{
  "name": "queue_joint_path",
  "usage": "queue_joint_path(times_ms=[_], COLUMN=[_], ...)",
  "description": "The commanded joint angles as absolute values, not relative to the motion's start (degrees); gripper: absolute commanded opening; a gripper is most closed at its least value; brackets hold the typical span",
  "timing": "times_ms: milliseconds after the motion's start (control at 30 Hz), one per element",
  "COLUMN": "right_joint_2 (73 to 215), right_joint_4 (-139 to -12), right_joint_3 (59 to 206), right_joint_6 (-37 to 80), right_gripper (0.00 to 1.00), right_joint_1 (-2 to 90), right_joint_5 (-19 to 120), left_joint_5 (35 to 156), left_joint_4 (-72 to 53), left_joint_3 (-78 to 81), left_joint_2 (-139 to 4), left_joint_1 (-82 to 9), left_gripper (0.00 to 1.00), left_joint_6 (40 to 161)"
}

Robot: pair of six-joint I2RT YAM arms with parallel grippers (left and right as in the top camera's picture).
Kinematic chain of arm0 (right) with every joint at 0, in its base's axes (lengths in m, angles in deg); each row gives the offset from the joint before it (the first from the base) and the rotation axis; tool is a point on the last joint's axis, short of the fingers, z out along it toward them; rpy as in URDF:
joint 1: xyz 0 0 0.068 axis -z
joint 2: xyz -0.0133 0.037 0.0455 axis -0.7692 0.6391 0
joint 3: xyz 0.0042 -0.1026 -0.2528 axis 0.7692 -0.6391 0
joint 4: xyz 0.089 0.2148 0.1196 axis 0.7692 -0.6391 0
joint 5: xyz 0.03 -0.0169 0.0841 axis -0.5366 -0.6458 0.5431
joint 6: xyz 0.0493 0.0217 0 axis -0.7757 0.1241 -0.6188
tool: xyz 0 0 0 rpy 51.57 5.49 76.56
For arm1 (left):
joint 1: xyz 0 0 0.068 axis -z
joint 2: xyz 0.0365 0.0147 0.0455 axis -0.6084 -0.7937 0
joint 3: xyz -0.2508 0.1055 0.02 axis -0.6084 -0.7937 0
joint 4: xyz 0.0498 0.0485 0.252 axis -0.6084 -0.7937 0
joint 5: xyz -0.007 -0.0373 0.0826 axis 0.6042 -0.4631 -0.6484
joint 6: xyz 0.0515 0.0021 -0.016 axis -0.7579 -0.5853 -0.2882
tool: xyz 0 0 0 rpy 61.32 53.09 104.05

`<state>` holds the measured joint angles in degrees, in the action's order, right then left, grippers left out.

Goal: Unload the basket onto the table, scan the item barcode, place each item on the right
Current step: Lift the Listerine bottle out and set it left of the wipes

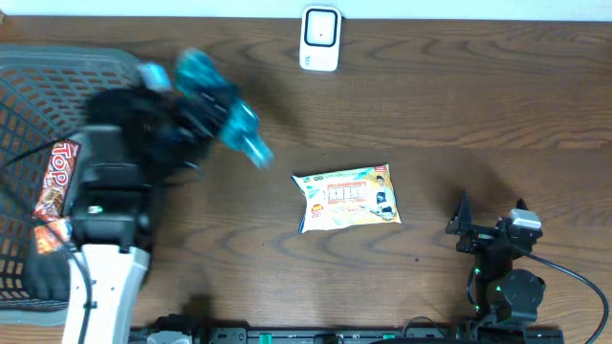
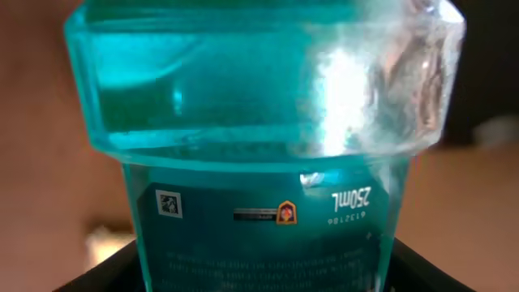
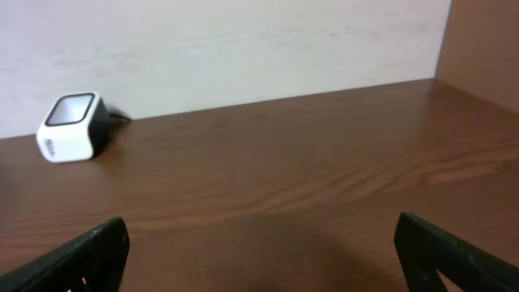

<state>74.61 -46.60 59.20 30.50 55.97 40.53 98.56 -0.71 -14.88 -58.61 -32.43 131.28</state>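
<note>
at the far left of the tabletop (image 1: 449,105), beside the basket (image 1: 38,72): my left gripper (image 1: 177,119) pinches the teal bottle (image 1: 218,113), tilted, blurred from overhead. step in hand, i judge: carrying it to the open tabletop. next: set it down and let go. right gripper (image 1: 491,212) spread wide, empty, near right. count: one bottle, one scanner, three snack packets (image 1: 349,198), one basket.
</note>
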Motion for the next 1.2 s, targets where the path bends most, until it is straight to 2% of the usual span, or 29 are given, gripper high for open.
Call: queue_joint_path(times_ms=[0,67,167,400,633,667,700,733,867,1000,1167], right_joint_2=[74.4,74.4,74.4,74.4,74.4,74.4,74.4,74.4,74.4,74.4,74.4], right_joint_4=[-46.6,-46.6,-46.6,-46.6,-46.6,-46.6,-46.6,-46.6,-46.6,-46.6,-46.6], right_joint_3=[59.0,59.0,59.0,59.0,59.0,59.0,59.0,59.0,59.0,59.0,59.0], right_joint_6=[31.2,31.2,31.2,31.2,31.2,31.2,31.2,31.2,31.2,31.2,31.2], right_gripper=[0.99,0.99,0.99,0.99,0.99,0.99,0.99,0.99,0.99,0.99,0.99], right_joint_1=[55.9,55.9,55.9,55.9,55.9,55.9,55.9,55.9,55.9,55.9,55.9], right_joint_5=[40.3,40.3,40.3,40.3,40.3,40.3,40.3,40.3,40.3,40.3,40.3], left_joint_5=[72.4,62.1,57.9,58.3,61.7,61.7,61.7,61.7,61.7,60.8,49.8], left_joint_4=[-10.0,-14.7,-16.2,-14.8,-14.5,-14.5,-14.5,-14.6,-15.7,-16.8,-17.1], left_joint_3=[-13.5,-13.9,-14.0,-14.0,-13.9,-13.8,-13.6,-13.3,-11.1,-7.8,-1.7], left_joint_2=[-61.4,-66.8,-74.9,-91.8,-97.0,-96.7,-96.3,-95.8,-90.8,-82.3,-68.7], left_joint_1=[-19.1,-10.8,-5.9,-4.9,-4.7,-4.7,-4.7,-4.7,-4.7,-4.7,-6.2], left_gripper=[0.43,0.43,0.43,0.43,0.44,0.52,0.65,0.72,0.91,1.0,0.98], left_joint_6=[120.1,118.9,118.8,118.9,118.9,118.9,118.9,118.9,115.0,110.5,108.7])
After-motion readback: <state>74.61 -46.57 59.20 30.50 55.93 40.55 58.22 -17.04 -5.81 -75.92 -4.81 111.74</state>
